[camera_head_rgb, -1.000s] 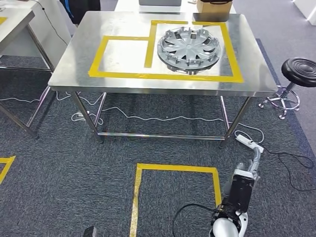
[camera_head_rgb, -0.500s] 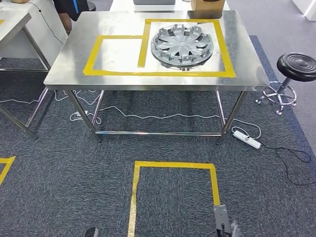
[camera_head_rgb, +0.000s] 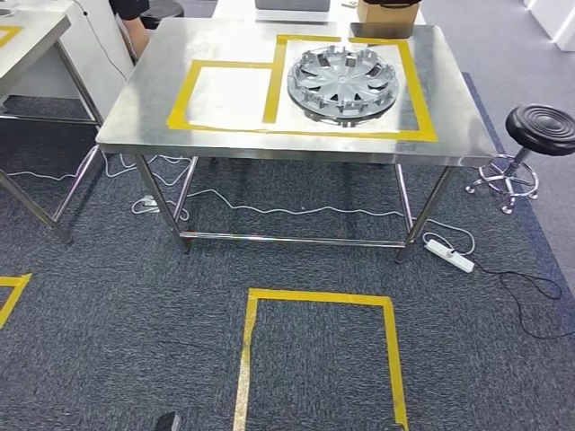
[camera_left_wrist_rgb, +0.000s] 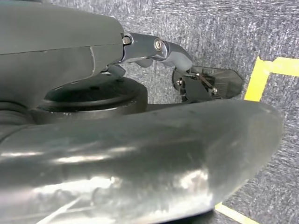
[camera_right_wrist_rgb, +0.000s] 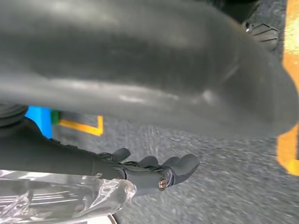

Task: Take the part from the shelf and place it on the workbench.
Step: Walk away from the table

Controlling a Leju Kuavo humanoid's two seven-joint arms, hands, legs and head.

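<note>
We see the part (camera_head_rgb: 343, 83), a silver wheel cover, lying flat on the steel worktop (camera_head_rgb: 468, 135) inside the larger of two yellow tape outlines (camera_head_rgb: 413, 85); the outline evidently marks the intended resting place, so we judge the placing as good as done. The smaller outline beside it is bare. Both arms hang low at our sides, which is why the part lies well apart from either set of fingers. In the left wrist view the left hand (camera_left_wrist_rgb: 159, 49) points toward the grey carpet (camera_left_wrist_rgb: 225, 28), its fingers (camera_left_wrist_rgb: 176, 53) nearly straight and holding nothing. In the right wrist view the right hand (camera_right_wrist_rgb: 151, 170) likewise hangs over the carpet, its fingers (camera_right_wrist_rgb: 183, 164) extended side by side and empty, with a clear plastic sleeve (camera_right_wrist_rgb: 63, 196) along the wrist. A second yellow outline (camera_head_rgb: 319, 301) on the floor probably marks our standing spot before the worktop. A cardboard box (camera_head_rgb: 388, 16) stands at the far edge, a black stool (camera_head_rgb: 545, 128) to one side. We can read no brand, label or writing anywhere.
</note>
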